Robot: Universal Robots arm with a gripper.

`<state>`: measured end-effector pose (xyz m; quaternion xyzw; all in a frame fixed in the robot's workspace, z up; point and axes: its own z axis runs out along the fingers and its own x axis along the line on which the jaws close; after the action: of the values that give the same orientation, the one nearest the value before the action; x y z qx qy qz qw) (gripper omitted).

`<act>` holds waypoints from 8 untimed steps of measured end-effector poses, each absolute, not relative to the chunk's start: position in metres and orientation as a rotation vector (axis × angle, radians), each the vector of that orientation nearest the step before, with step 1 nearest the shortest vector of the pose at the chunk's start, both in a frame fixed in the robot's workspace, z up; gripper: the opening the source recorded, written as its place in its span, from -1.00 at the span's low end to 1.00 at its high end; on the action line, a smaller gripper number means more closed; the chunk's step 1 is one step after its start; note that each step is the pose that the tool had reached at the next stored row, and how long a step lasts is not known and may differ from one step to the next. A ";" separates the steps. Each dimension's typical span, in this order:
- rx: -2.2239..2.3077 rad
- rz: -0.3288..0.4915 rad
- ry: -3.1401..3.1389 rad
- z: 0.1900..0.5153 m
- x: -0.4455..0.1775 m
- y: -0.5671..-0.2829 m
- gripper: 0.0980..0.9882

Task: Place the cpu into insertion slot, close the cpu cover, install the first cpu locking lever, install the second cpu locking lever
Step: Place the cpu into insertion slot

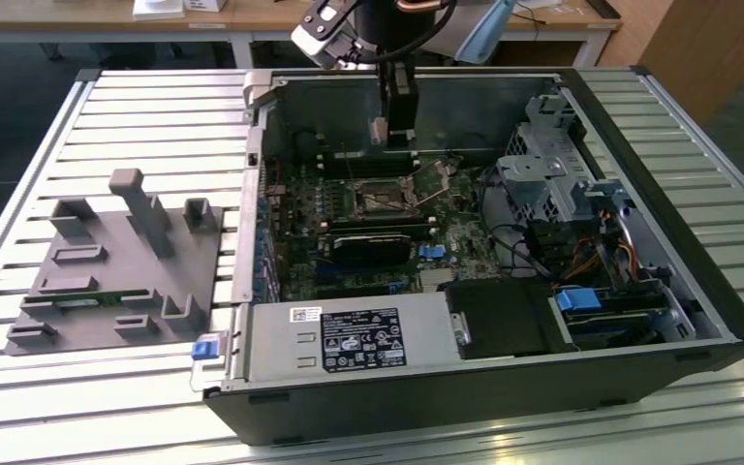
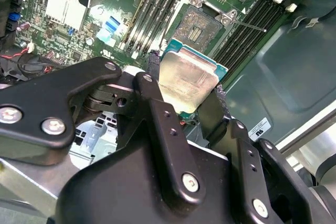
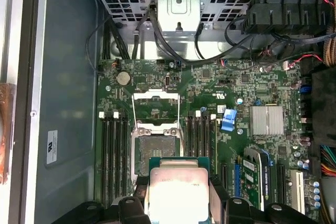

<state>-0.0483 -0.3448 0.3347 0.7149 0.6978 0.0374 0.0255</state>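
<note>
jaws clamped on cpu (image 2: 188, 81) | cpu held over insertion slot (image 3: 156, 148), slot empty | cpu cover (image 3: 156, 96) flipped open | no step done, all four left

cpu (image 3: 178, 187) gripped between black fingers (image 3: 218, 200), close to the bare insertion slot (image 3: 156, 148), cpu cover (image 3: 156, 103) seemingly swung open beyond it
</note>
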 end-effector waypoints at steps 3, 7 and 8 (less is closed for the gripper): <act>2.210 0.116 2.157 0.334 -0.048 -0.345 -0.01; 2.210 0.116 2.157 0.332 -0.048 -0.345 -0.01; 2.210 0.116 2.157 0.332 -0.048 -0.345 -0.01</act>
<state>-0.0483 -0.3448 0.3320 0.7149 0.6978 0.0374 0.0255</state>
